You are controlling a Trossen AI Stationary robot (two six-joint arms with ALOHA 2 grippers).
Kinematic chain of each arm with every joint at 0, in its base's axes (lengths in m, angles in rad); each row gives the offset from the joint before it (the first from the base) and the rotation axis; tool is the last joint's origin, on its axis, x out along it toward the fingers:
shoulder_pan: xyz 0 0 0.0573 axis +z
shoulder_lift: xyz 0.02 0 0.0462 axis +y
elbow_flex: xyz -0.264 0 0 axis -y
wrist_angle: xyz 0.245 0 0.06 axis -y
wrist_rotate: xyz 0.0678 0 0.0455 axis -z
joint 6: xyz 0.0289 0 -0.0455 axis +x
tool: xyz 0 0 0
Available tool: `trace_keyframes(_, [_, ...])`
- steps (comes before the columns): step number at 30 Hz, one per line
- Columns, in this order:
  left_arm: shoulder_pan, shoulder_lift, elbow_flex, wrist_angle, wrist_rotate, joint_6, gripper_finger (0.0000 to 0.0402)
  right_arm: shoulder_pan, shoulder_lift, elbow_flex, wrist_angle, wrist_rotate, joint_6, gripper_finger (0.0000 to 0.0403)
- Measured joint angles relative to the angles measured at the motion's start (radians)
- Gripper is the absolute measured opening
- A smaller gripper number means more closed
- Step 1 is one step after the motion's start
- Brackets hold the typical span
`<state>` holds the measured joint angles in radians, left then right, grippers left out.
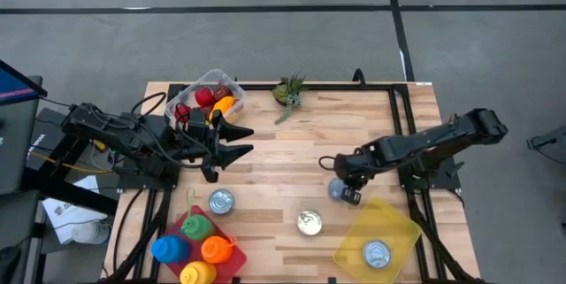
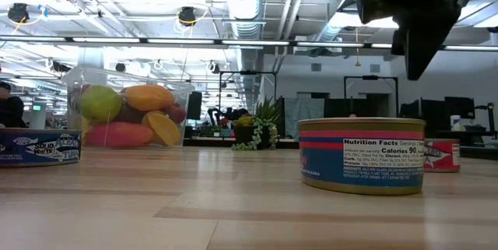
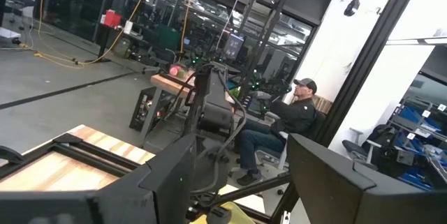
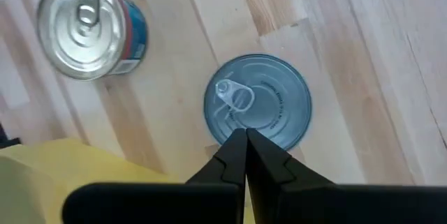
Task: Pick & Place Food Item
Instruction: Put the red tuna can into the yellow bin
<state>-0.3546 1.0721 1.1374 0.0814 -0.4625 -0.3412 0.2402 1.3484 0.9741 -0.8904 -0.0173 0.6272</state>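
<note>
A blue-grey can [image 4: 262, 98] with a pull-tab lid stands on its base on the wooden table [image 1: 283, 151], right of the middle. My right gripper [image 4: 246, 135] hangs shut just above the can's near rim, pointing steeply down, with nothing in it. In the low view my right gripper [image 2: 412, 67] is well clear of the table top. A blue-labelled can [image 4: 91, 25] stands next to it. My left gripper [image 1: 240, 141] waits open and raised at the table's left, pointing right, empty. A third can [image 1: 378, 253] stands on the yellow mat [image 1: 389, 222].
A clear tub of fruit [image 1: 208, 98] and a small plant [image 1: 289, 92] stand at the far edge. Another can [image 1: 221, 201] and a red tray of coloured bottles [image 1: 196, 244] sit near left. Bare wood lies in the middle. A seated person [image 3: 290, 116] shows beyond the table.
</note>
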Motion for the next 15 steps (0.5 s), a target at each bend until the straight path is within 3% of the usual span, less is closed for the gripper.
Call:
trace_keyframes(5, [0.000,0.000,0.000,0.000,0.000,0.000,0.0218,0.001,-0.003,0.001,-0.050,0.035,-0.022,0.0001])
trace_keyframes(8, [0.000,0.000,0.000,-0.010,0.000,0.000,0.0218,0.003,0.014,0.001,-0.062,-0.050,-0.219,0.0014])
trace_keyframes(11, [0.001,0.000,0.001,-0.032,0.000,0.000,0.0218,0.043,0.019,0.001,-0.054,-0.105,-0.397,0.0046])
trace_keyframes(15, [0.001,0.000,0.001,-0.054,0.000,-0.002,0.0218,0.108,0.051,0.001,-0.015,-0.078,-0.466,0.0109])
